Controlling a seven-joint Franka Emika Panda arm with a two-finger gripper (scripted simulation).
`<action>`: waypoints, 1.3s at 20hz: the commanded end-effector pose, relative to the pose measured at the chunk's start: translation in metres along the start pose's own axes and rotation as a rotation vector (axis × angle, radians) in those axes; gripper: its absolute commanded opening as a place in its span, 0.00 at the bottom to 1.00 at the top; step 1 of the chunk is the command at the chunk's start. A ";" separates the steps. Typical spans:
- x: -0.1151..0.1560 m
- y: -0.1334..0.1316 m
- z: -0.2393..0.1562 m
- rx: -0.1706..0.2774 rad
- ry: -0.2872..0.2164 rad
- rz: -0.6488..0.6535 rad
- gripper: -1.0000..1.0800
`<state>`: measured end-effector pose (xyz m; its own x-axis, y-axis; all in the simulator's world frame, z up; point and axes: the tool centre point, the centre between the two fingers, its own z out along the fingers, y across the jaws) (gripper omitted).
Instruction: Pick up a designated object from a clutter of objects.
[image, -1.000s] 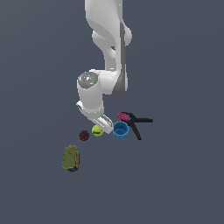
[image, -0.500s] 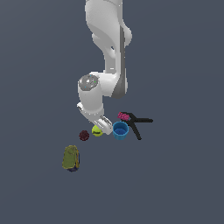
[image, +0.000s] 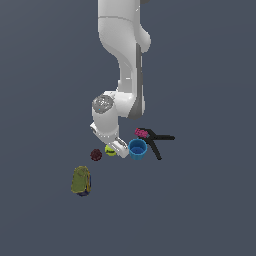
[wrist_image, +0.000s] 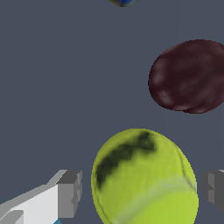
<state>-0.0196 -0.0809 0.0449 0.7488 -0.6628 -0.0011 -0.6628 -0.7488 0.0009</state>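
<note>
The yellow-green tennis ball (image: 110, 151) with a dark mark lies on the grey floor between the dark red ball (image: 96, 154) and the blue cup (image: 137, 149). My gripper (image: 116, 148) is down at floor level over the tennis ball. In the wrist view the tennis ball (wrist_image: 144, 179) sits between my two grey fingertips (wrist_image: 70, 193), which stand apart on either side of it with gaps showing. The gripper (wrist_image: 142, 192) is open. The dark red ball (wrist_image: 190, 76) lies just beyond.
A black clamp with a pink tip (image: 152, 137) lies behind the blue cup on the exterior view's right. An olive-yellow bag (image: 81, 180) lies nearer the camera on the exterior view's left. The blue cup stands very close to my fingers.
My gripper has lowered slightly toward the tennis ball. The objects have not moved.
</note>
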 end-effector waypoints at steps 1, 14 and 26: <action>0.001 0.000 0.004 0.001 0.001 0.001 0.96; 0.000 -0.001 0.003 0.002 0.002 -0.001 0.00; -0.002 0.018 -0.031 0.002 0.001 0.000 0.00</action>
<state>-0.0308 -0.0901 0.0681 0.7492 -0.6624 -0.0014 -0.6624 -0.7492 -0.0002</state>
